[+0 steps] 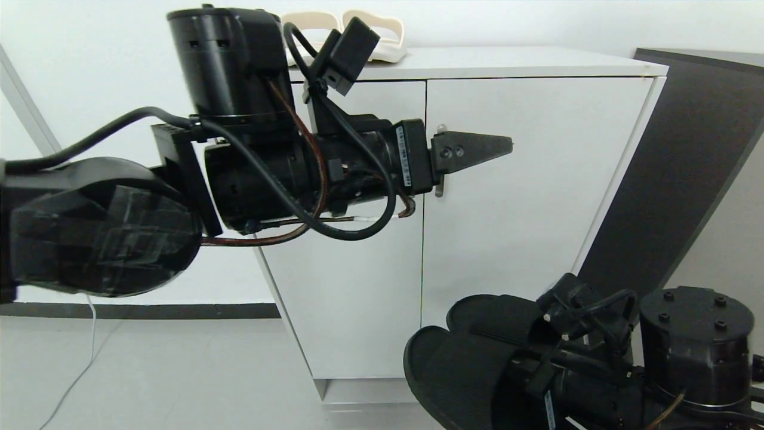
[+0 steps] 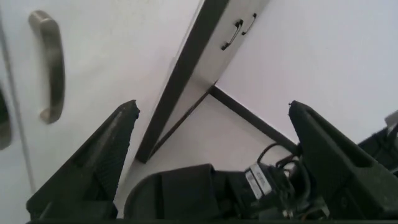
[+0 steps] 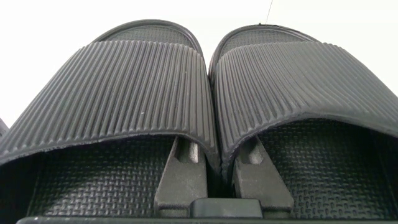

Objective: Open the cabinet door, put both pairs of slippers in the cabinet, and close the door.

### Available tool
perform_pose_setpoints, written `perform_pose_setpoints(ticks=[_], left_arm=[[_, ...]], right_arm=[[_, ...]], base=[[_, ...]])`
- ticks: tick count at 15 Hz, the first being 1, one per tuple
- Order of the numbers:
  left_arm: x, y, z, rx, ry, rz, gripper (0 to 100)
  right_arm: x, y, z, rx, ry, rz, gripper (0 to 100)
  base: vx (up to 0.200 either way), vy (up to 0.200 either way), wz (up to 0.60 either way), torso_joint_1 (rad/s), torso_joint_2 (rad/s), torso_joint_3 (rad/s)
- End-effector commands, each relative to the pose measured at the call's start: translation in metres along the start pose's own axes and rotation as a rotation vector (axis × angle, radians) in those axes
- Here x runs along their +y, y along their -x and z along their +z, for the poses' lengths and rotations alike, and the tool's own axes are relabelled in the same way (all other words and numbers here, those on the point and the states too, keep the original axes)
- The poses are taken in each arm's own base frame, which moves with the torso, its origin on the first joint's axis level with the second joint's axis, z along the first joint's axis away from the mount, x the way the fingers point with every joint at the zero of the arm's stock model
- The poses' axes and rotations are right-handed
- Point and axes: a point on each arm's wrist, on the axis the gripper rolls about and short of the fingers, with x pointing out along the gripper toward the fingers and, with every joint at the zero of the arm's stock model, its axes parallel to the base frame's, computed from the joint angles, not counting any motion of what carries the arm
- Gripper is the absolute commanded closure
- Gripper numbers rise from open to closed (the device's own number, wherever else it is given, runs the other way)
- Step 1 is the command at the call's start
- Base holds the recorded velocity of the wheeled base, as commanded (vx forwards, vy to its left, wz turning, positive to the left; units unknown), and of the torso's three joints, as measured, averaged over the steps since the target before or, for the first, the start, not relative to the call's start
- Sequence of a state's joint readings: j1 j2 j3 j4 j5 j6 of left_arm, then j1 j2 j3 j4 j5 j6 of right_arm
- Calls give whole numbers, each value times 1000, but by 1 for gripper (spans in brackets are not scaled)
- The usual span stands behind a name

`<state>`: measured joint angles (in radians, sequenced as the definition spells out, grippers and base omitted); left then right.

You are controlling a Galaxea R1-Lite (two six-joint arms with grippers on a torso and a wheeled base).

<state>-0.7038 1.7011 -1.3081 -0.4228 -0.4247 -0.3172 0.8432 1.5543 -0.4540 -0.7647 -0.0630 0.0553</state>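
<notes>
The white cabinet [image 1: 525,197] stands with both doors shut. A cream pair of slippers [image 1: 382,36] lies on its top. My left gripper [image 1: 504,144] is open in front of the doors, level with the metal handles; one handle [image 2: 53,74] sits just beside its finger [image 2: 106,162]. Low at the right, a black pair of slippers [image 1: 471,358] hangs in the air. My right gripper [image 3: 219,177] is shut on it, one finger [image 3: 180,180] inside each slipper, pinching the two inner strap edges [image 3: 214,93] together.
A dark panel [image 1: 686,167] leans along the cabinet's right side. Pale floor [image 1: 179,370] lies open to the cabinet's left, with a thin white cable [image 1: 77,370] trailing on it. A white wall with a dark skirting strip runs behind.
</notes>
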Motion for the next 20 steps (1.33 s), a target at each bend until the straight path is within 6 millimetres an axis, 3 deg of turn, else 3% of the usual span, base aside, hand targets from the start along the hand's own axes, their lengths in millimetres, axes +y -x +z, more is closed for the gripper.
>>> perform_pose_setpoints(ticks=[1, 5, 11, 13, 20], left_arm=[[13, -20, -7, 17, 15, 12, 0], [14, -23, 4, -42, -4, 99, 0], [30, -22, -1, -21, -25, 235, 0], [44, -29, -2, -21, -20, 259, 0], [60, -54, -3, -28, -22, 257, 0]], right_arm=[[0, -1, 0, 2, 0, 0, 100], [0, -1, -1, 3, 0, -1, 100], [0, -1, -1, 6, 1, -1, 100], [0, -2, -2, 11, 0, -3, 100], [-1, -4, -3, 17, 0, -5, 100]], base=[[0, 0, 0, 0, 0, 0], [0, 0, 0, 0, 0, 0], [0, 0, 0, 0, 0, 0], [0, 0, 0, 0, 0, 0], [0, 0, 0, 0, 0, 0]])
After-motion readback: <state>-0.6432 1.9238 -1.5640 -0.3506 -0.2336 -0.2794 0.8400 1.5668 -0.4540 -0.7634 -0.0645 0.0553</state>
